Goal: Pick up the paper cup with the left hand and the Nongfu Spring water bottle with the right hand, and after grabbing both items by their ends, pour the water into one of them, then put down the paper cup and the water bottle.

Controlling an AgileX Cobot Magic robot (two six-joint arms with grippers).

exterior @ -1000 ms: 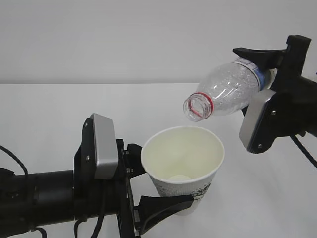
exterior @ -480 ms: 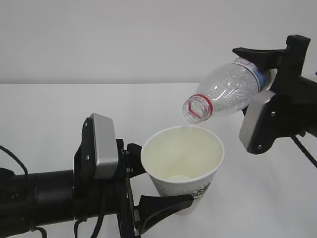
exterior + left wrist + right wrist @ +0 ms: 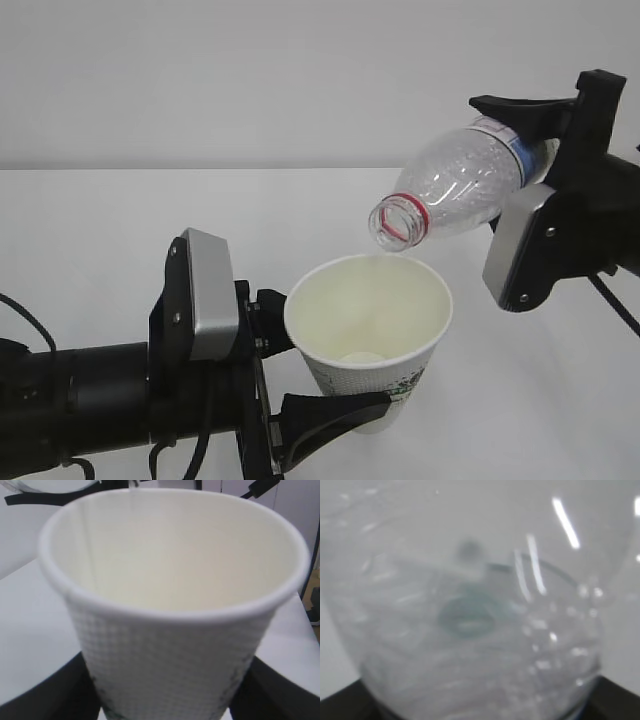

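Note:
My left gripper [image 3: 330,370] is shut on the lower part of the paper cup [image 3: 370,310], which stands upright above the table. The cup is white with dark print and cream inside, and it fills the left wrist view [image 3: 170,660], with black fingers [image 3: 45,697] at both bottom corners. My right gripper [image 3: 525,150] is shut on the base end of the Nongfu Spring water bottle [image 3: 460,180]. The bottle is tilted, and its open red-ringed mouth [image 3: 393,222] points down-left just above the cup's far rim. Droplets cling inside the bottle [image 3: 470,605]. I see no stream of water.
The white table [image 3: 100,230] runs back to a plain pale wall. My left arm's black body and silver camera housing [image 3: 205,295] lie low at the front left. The right arm's housing [image 3: 525,250] hangs at the right edge.
The bottle's mouth has dipped very slightly toward the cup. The cup and both arms have otherwise stayed still.

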